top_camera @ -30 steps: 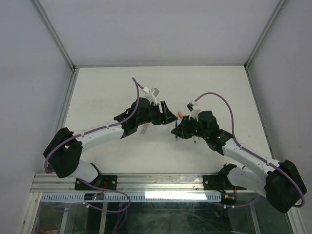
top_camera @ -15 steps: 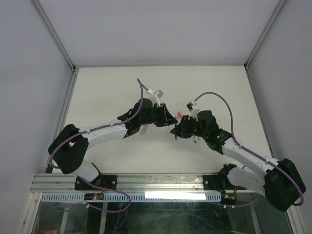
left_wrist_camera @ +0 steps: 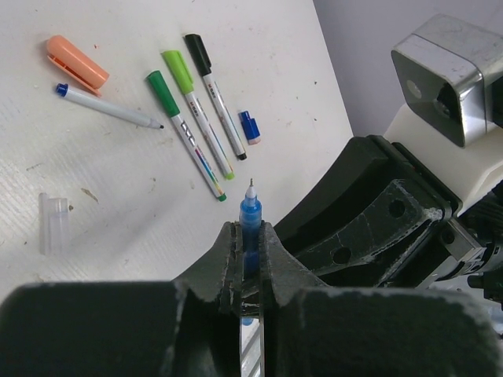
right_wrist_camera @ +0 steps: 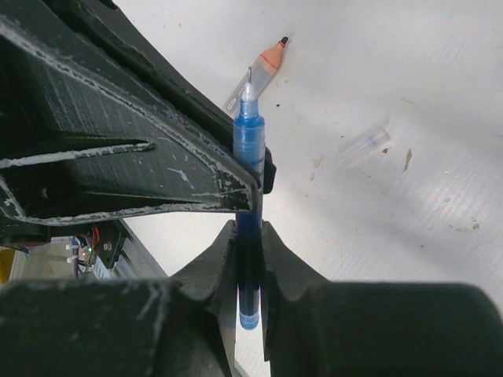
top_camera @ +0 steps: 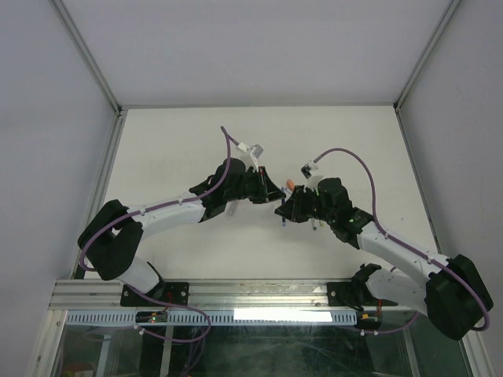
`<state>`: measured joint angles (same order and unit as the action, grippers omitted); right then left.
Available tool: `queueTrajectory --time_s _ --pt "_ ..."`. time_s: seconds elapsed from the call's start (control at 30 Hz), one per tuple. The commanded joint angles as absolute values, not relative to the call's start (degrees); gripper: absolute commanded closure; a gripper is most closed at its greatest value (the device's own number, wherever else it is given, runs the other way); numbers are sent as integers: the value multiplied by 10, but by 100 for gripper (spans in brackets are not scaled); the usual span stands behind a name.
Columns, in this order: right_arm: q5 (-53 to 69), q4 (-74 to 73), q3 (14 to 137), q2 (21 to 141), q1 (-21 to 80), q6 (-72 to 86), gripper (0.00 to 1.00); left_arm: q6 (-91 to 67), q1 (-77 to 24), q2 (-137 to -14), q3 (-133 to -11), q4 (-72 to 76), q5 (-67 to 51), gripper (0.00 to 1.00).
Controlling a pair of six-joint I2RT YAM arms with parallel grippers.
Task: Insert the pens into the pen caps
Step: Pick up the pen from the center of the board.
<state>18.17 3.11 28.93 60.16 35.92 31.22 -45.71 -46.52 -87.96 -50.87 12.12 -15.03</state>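
Observation:
A blue pen point(right_wrist_camera: 250, 145) stands bare-tipped between both grippers. My right gripper point(right_wrist_camera: 249, 227) is shut on its lower barrel. My left gripper point(left_wrist_camera: 250, 228) is shut on the same blue pen point(left_wrist_camera: 251, 214) nearer the tip, its fingers point(right_wrist_camera: 196, 157) crossing just above the right ones. In the top view the two grippers point(top_camera: 271, 193) point(top_camera: 284, 210) meet at the table's middle. On the table lie an orange pen cap point(left_wrist_camera: 76, 61), a small blue pen cap point(left_wrist_camera: 251, 126), and blue-ended point(left_wrist_camera: 106, 106), green point(left_wrist_camera: 185, 135), light green point(left_wrist_camera: 196, 114) and black point(left_wrist_camera: 216, 96) pens.
A clear plastic piece point(left_wrist_camera: 53, 224) lies near the pens; it shows as a clear plastic piece point(right_wrist_camera: 365, 145) in the right wrist view too. An orange-tipped pen point(right_wrist_camera: 263, 64) lies beyond the held pen. Grey walls point(top_camera: 71, 94) enclose the white table point(top_camera: 181, 137).
The left arm has moved in toward the right gripper, and its open jaws have closed on the blue pen. The right gripper has kept its hold and hardly moved.

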Motion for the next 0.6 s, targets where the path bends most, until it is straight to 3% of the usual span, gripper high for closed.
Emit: queueTrajectory --time_s 0.0,0.3,0.57 --pt "154 79 300 566 359 313 85 -465 -467 -874 -511 131 -134 100" --pt "162 71 294 563 359 313 76 -471 -467 -876 -517 121 -123 100" --pt "171 54 288 561 359 308 74 -474 -467 -873 -515 119 -117 100"
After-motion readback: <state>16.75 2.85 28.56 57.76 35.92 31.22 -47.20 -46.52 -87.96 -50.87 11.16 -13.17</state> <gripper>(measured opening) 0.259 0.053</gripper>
